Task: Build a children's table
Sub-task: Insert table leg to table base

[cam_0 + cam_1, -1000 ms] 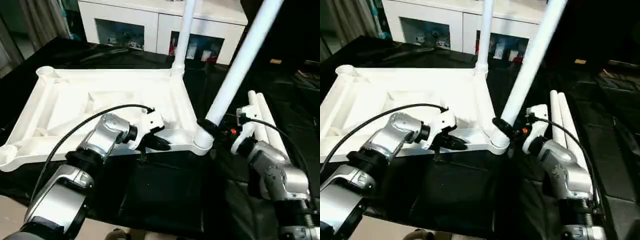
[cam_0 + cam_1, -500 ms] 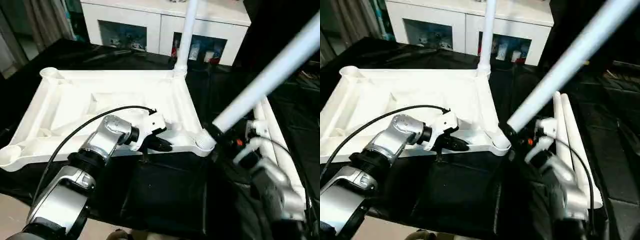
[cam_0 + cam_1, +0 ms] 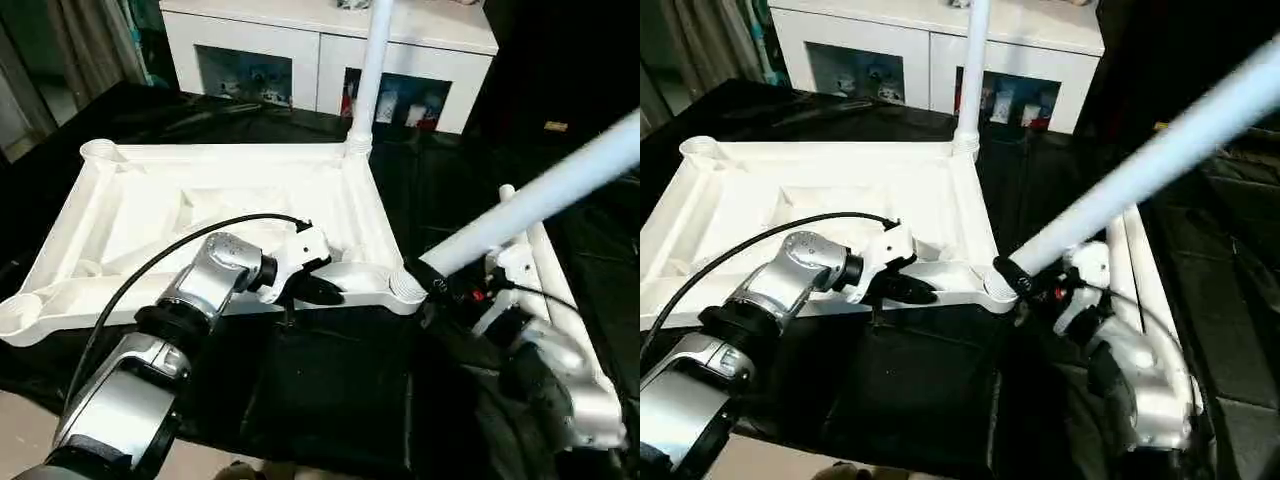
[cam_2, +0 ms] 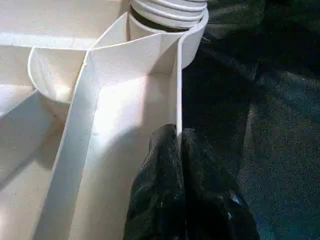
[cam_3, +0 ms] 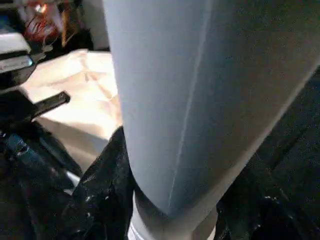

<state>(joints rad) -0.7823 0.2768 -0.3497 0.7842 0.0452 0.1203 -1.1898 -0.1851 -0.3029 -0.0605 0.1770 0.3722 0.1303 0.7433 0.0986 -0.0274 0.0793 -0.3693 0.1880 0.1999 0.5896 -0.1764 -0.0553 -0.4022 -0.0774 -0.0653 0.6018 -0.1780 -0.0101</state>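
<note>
Black sheeting covers the work table, where the upturned children's table top lies. Nearest, the left gripper pinches the top's front rim; the right gripper, half hidden, clasps a leg slanting up-right, cut off. Beyond, another leg stands upright before the cabinet.

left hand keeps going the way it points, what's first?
Likely the corner socket with the tilted leg's ribbed end in it. The left hand, shut on the tabletop's rim wall, points along that wall toward it.
</note>
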